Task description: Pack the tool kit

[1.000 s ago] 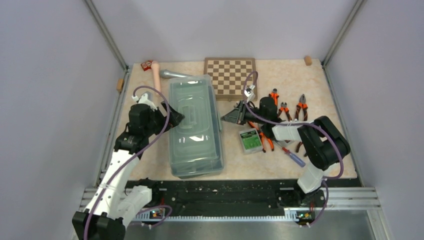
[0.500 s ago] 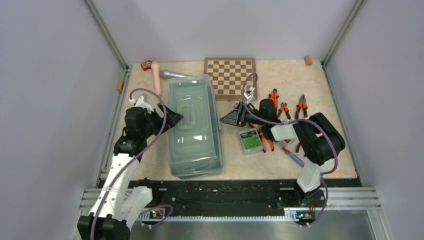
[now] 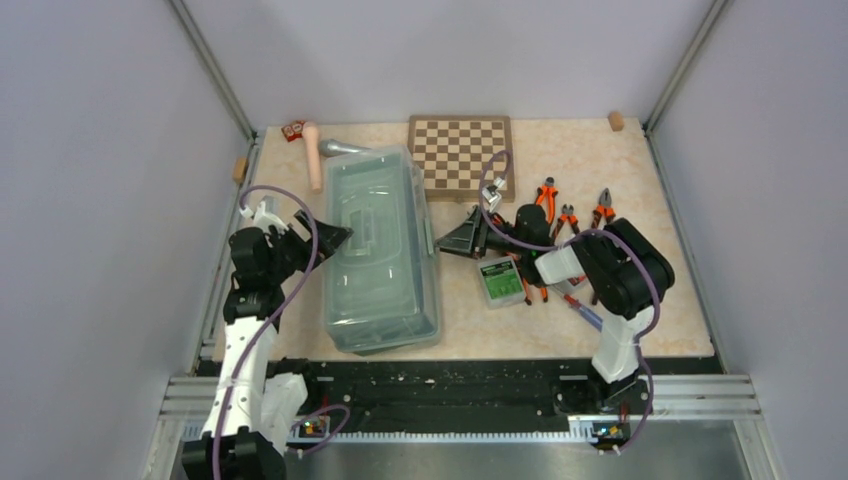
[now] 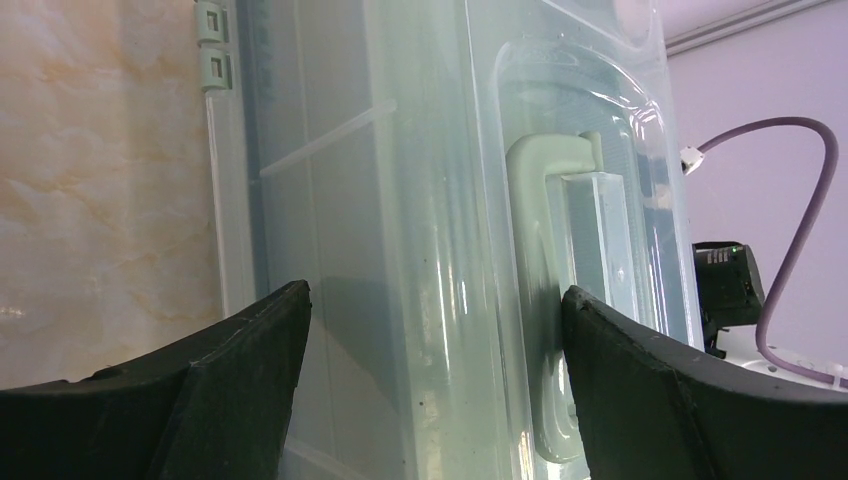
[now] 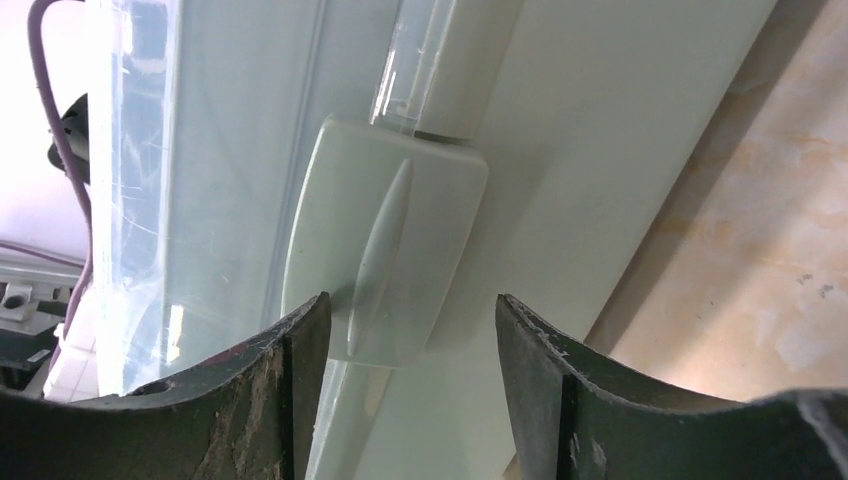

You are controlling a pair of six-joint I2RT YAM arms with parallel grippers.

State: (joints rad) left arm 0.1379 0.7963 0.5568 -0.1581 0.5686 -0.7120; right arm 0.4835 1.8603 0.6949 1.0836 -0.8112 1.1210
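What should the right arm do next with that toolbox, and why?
Probably ease the right gripper forward and flip the latch open. Its jaws stand open either side of that latch, the toolbox looks closed, and the pliers lie outside it, not yet packed.

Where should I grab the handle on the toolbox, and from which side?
Grip the pale green handle at mid-bar, coming straight down from above and pinching across its narrow width. It seems to lie flat in a recess atop the toolbox, running lengthwise.
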